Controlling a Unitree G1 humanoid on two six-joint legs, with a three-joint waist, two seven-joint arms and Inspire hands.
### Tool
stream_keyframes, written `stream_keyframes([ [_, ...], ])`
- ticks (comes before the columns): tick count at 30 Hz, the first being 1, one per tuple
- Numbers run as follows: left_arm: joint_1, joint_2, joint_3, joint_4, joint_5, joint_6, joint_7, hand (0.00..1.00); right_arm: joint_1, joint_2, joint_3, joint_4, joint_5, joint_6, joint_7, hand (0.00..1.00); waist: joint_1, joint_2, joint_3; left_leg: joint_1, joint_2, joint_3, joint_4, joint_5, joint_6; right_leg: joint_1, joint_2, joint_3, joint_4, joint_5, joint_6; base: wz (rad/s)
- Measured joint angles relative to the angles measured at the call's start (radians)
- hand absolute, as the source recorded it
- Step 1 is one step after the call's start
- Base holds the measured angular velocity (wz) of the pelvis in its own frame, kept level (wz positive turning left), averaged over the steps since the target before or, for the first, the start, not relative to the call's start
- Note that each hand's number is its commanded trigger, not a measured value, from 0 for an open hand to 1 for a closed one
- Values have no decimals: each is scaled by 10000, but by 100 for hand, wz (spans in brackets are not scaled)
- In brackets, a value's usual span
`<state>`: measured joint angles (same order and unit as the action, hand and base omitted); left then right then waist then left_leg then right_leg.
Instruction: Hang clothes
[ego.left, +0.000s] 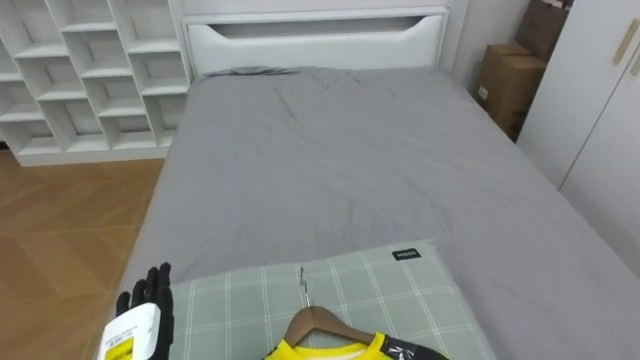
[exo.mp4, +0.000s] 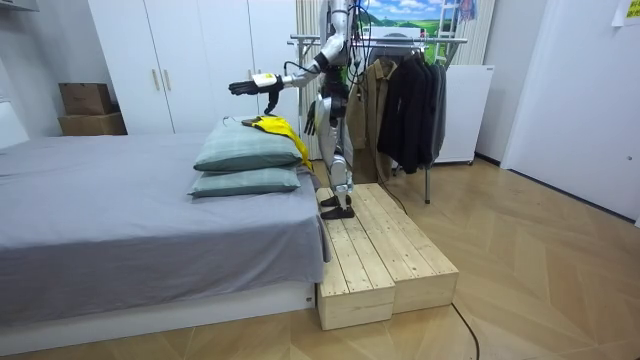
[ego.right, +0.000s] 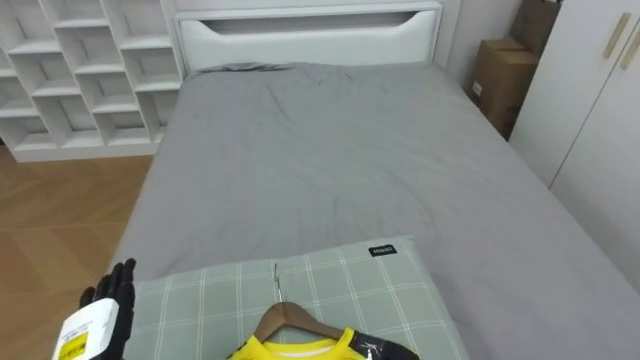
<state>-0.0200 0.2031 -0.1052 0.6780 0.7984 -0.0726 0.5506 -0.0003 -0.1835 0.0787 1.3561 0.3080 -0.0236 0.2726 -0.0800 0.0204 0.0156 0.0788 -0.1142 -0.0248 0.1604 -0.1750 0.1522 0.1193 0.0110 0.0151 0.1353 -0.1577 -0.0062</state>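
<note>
**Left hand out flat over the pillow, yellow top lying on it on its hanger**

The left hand (ego.left: 148, 302) is up over the near left corner of the bed (ego.left: 340, 150), fingers straight and spread a bit, holding nothing. It hovers at the left edge of the green checked pillow (ego.left: 410, 290) and isn't touching the clothes. The right hand (exo.mp4: 313, 122) hangs down by the robot's hip in the room view, and I can't tell its state from there.

The yellow top (ego.left: 325, 351) is on a wooden hanger (ego.left: 318, 322), lying flat on that pillow at the bed's near end, with the metal hook pointing up the bed. It sits to the right of the left hand, with a gap between them. In the room view the checked pillow is stacked on a second pillow (exo.mp4: 245, 183).

The robot stands upright on a wooden platform (exo.mp4: 385, 250) butted against that end of the bed. Right behind it is a clothes rack (exo.mp4: 405, 90) with dark clothes on it. Past the far end of the bed are a white cubby shelf (ego.left: 80, 70) off the far left corner and a cardboard box (ego.left: 510, 85) off the far right.
</note>
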Motion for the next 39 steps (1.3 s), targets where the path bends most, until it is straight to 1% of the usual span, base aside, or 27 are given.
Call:
stream_keyframes([
  [1,-12,0,-37,-44,5,2,-41,0,3,0,-1,2,2,0,0,0,-7,2,-1,-1,0,5,-1,0,0,-3,2,16,-1,0,0,0],
  [4,-31,33,-547,-467,6,14,-230,0,-6,-1,62,11,21,-8,-7,0,-8,8,-4,4,2,38,-10,0,1,1,-1,86,-8,0,0,-1],
  [8,-59,33,-840,-525,5,6,-523,0,-14,-1,110,25,22,-75,-8,0,-15,54,-25,6,10,86,-14,-1,1,-4,-3,99,-13,0,0,-3],
  [10,-60,46,-992,-548,3,16,-659,0,-8,-12,174,29,26,-84,-8,0,-51,96,-53,7,12,91,-14,-1,1,-6,-2,104,-13,1,0,0],
  [12,-59,46,-1212,-678,1,16,-872,0,-13,-44,188,30,13,-84,-8,0,-52,174,-104,22,33,175,-27,-1,1,-18,6,127,-9,4,0,-7],
  [14,-60,47,-1338,-765,5,16,-948,0,-14,-38,189,28,-29,-84,-1,0,-72,219,-133,45,46,207,-58,0,1,-20,14,139,-3,7,-3,-7],
  [17,-60,47,-1516,-808,45,16,-1048,0,-14,-38,197,12,-75,-92,11,0,-158,210,-128,58,72,238,-69,0,-1,-12,38,167,1,20,-21,-4],
  [21,-60,48,-1536,-808,351,16,-1195,0,-47,-38,288,-4,-77,-94,14,0,-224,176,-105,40,136,393,-94,-7,-20,-66,90,333,-1,58,-58,-10],
  [26,-97,44,-1537,-798,438,8,-1253,0,-156,-30,395,3,-76,-94,9,0,-307,75,-32,23,152,445,-118,-14,-32,-125,98,355,0,62,-64,-3],
  [30,-105,40,-1538,-758,380,8,-1253,0,-196,-10,399,20,-59,-95,3,0,-300,7,12,16,154,484,-178,-14,-31,-161,97,395,-5,63,-64,-2],
  [35,-106,30,-1538,-740,383,8,-1253,0,-202,-10,392,12,-57,-100,3,0,-311,9,11,10,154,532,-255,-12,-27,-170,88,392,-17,63,-63,-3],
  [39,-113,-25,-1537,-300,383,13,-1284,0,-205,-9,371,-9,-61,-102,10,0,-348,9,10,5,158,528,-269,-13,-27,-184,80,370,-28,62,-63,0],
])
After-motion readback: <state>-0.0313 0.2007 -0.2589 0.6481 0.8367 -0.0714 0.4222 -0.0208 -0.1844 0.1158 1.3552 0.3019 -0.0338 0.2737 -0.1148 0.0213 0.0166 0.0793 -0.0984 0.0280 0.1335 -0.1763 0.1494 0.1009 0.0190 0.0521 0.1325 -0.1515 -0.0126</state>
